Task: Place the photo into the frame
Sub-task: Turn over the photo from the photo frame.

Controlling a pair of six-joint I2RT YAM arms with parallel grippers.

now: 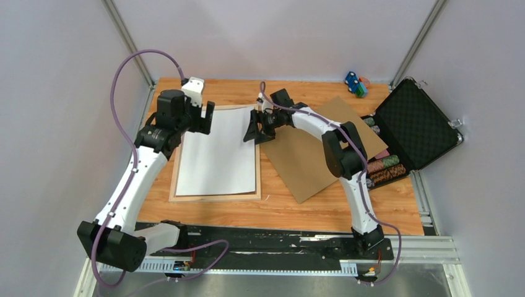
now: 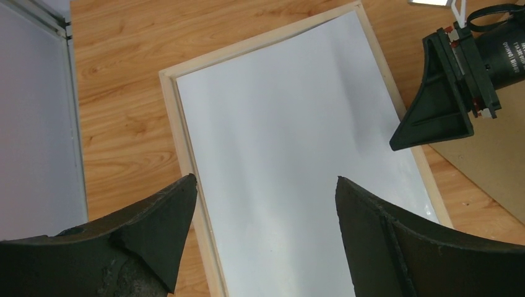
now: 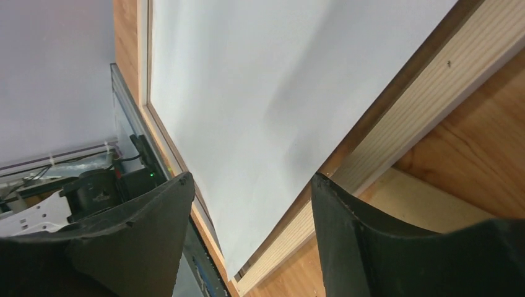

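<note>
The photo lay white side up inside the frame, which sat flat on the left half of the worktop with its long sides running from the near edge towards the far edge. The left gripper hung over the frame's far left corner with its fingers spread wide and nothing between them. The right gripper stood at the far right corner, also spread and holding nothing, its tips just above the rail. The sheet seemed nearly seated, but soft shading along its right side suggested a slight bow, and in the right wrist view its edge ran very close to the inner lip of the rail. Whether it had dropped fully into the recess could not be told. To finish well, the step probably called for light downward presses at the far corners and along the right edge. Flat fingertips would suit better than a pinch, so that the paper settled without creasing or sliding up onto the rail. The brown backing board lay just right of the frame, partly under the right arm, with an open black case at the right edge.
</note>
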